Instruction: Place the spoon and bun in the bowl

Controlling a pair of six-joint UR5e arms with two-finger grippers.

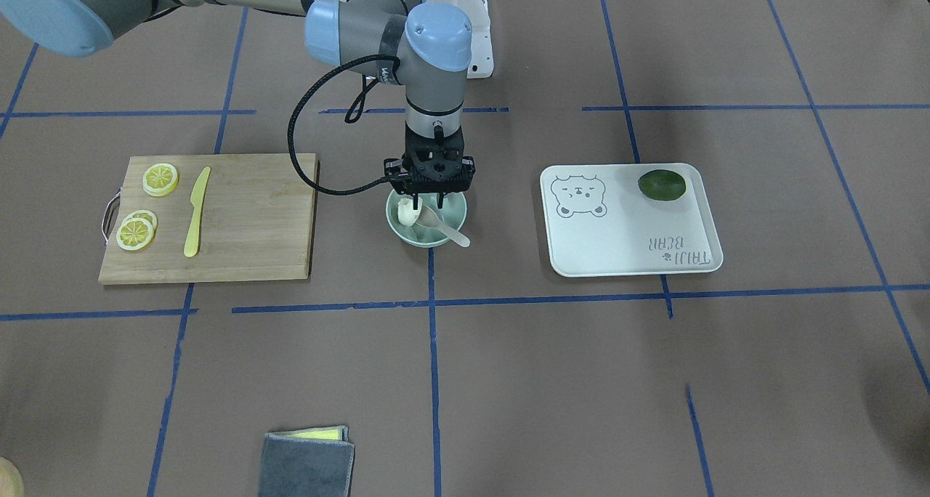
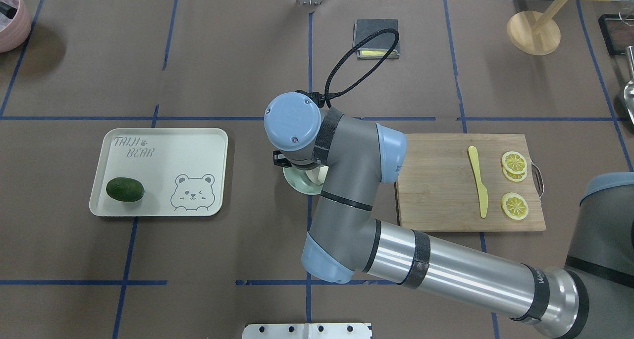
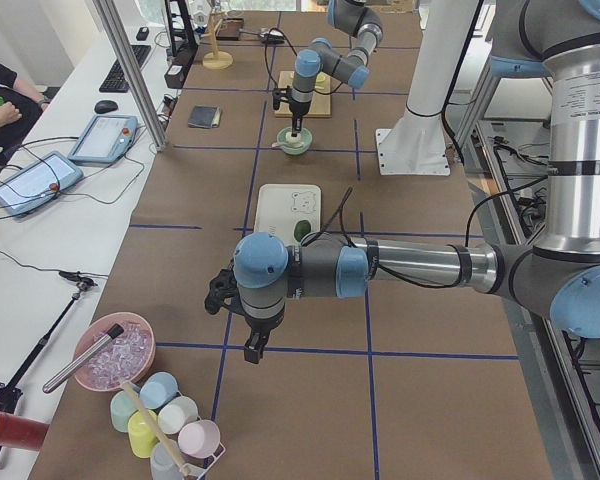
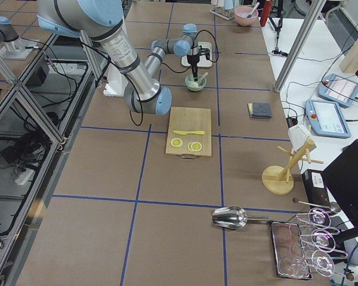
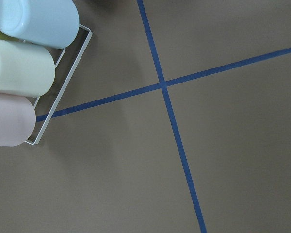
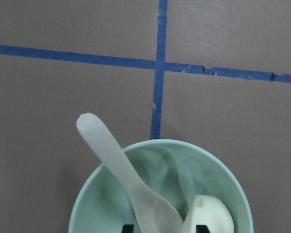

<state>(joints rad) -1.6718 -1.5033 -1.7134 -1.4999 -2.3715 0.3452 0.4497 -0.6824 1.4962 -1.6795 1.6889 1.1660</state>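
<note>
Centre of the front-facing view: the right gripper (image 1: pixel 427 205) hangs over the bowl (image 1: pixel 410 239) on the counter (image 1: pixel 508 381), jaws apart, clasping nothing. Inside, the bun (image 6: pixel 211 218) sits lower right in the wrist view, seemingly against the wall. The spoon (image 6: pixel 116 165) lies beside it, handle over the rim. The left gripper (image 3: pixel 252 345) is empty; whether it is open, I cannot tell.

Cut off by the bottom edge of the right wrist view: the near half of the bowl (image 6: pixel 184 165), the scoop end of the spoon (image 6: pixel 114 162), the lower part of the bun (image 6: pixel 209 219), and all of the right hand (image 1: pixel 428 206) but two dark fingertips (image 6: pixel 128 229). Hidden under the right arm in the overhead view: spoon, bun and all the bowl but a sliver of rim. Too small to judge from the left side view: the right hand.
</note>
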